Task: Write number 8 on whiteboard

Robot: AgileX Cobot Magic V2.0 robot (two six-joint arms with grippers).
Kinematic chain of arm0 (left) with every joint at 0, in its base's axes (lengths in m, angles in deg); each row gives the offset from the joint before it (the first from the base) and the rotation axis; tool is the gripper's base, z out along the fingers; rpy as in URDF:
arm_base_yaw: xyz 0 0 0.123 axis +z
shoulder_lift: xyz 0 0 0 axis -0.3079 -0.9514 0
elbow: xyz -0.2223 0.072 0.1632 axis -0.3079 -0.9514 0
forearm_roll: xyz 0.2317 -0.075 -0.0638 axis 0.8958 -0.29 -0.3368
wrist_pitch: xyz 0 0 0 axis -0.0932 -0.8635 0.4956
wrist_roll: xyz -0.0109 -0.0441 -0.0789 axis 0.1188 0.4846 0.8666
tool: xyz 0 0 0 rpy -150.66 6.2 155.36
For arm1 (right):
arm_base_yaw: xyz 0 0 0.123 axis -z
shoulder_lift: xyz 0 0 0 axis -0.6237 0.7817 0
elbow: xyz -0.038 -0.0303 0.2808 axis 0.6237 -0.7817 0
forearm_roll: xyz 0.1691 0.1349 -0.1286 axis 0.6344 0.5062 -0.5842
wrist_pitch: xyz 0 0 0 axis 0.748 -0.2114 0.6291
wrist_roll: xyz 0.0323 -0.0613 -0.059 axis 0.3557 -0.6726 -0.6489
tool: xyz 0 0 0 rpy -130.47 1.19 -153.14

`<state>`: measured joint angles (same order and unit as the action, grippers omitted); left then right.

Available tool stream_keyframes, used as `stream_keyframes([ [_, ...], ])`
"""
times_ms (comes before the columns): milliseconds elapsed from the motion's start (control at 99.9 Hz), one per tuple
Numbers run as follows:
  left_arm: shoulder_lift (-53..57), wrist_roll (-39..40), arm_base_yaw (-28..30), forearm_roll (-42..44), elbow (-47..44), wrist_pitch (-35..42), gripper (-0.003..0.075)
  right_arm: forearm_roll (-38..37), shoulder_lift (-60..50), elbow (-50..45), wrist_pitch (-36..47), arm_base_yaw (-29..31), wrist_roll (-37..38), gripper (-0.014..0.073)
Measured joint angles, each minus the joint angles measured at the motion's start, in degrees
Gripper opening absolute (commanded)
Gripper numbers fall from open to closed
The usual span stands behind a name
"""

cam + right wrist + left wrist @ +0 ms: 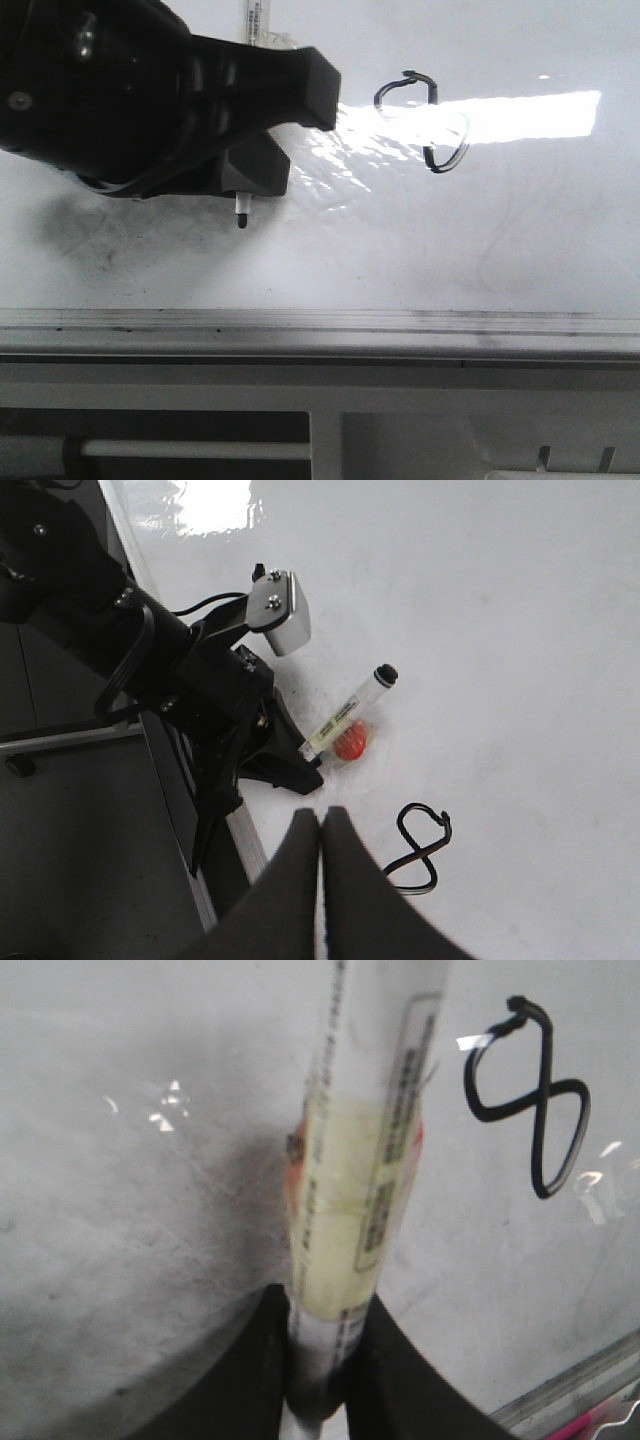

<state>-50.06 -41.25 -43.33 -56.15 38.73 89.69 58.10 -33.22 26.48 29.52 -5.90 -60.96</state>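
The number 8 (421,122) is a thin black two-loop figure, tilted sideways, on the glossy whiteboard (520,230). My left gripper (246,186) is shut on a white pen (241,212) whose black tip points down at the board, left of the 8 and apart from it. In the left wrist view the pen (362,1160) stands between the black fingers (250,1380), with the 8 (530,1100) off to the side. My right gripper (320,825) is shut and empty, above the board beside the 8 (420,850). It is out of the front view.
The silver edge rail (320,325) runs along the board's near side. Faint grey smudges (110,235) lie under the left gripper. An orange-red patch (350,742) shows behind the pen's barrel. The left arm (180,680) reaches in over the rail (243,832).
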Motion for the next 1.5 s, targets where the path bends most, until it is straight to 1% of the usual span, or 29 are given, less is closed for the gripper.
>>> stream_keyframes([
  [340, -0.1, 0.1, -0.4, -2.4, 0.4, 1.7, -0.002, 0.0, 0.0, 0.0, -0.6, 0.0, 0.2, -0.0063],
  [690, -0.1, 0.1, -0.4, -8.1, 0.8, 2.2, -0.002, 3.0, 0.0, 0.0, -1.0, 0.0, 0.5, -0.0063],
  [840, -0.1, 0.1, -0.4, -9.2, 0.8, 2.2, -0.0013, 3.5, 0.0, 0.0, -1.1, 0.0, 0.5, -0.0063],
  [911, -0.1, 0.1, -0.4, -9.3, 0.8, 2.2, 0.0045, 3.6, 0.0, 0.0, -1.1, 0.0, 0.5, -0.0063],
  [961, -0.1, 0.1, -0.4, -9.3, 0.8, 2.2, 0.0119, 3.6, 0.0, 0.0, -1.3, 0.0, 0.5, -0.0063],
  [1011, -0.1, 0.1, -0.4, -9.3, 0.8, 2.3, 0.0211, 3.6, 0.0, 0.0, -1.4, 0.0, 0.5, -0.0063],
  [1081, -0.1, 0.1, -0.4, -9.5, 0.8, 2.2, 0.0296, 3.6, 0.0, 0.0, -1.4, 0.0, 0.5, -0.0063],
  [1131, -0.1, 0.1, -0.5, -9.6, 0.8, 2.1, 0.0318, 3.6, 0.0, 0.0, -1.4, 0.0, 0.5, -0.0063],
  [1271, 0.0, 0.1, -0.6, -9.7, 0.9, 1.9, 0.0319, 3.6, 0.0, 0.0, -1.4, 0.0, 0.5, -0.0063],
  [1331, 0.0, 0.1, -0.6, -9.7, 0.9, 1.9, 0.0341, 3.6, 0.0, 0.0, -1.4, 0.0, 0.5, -0.0063],
  [1381, 0.0, 0.1, -0.7, -9.7, 0.9, 1.9, 0.0388, 3.6, 0.0, 0.0, -1.4, 0.0, 0.5, -0.0063],
  [1501, 0.5, 0.1, -0.8, -9.7, 1.1, 1.8, 0.0564, 3.6, 0.0, 0.0, -1.6, 0.0, 0.5, -0.0062],
])
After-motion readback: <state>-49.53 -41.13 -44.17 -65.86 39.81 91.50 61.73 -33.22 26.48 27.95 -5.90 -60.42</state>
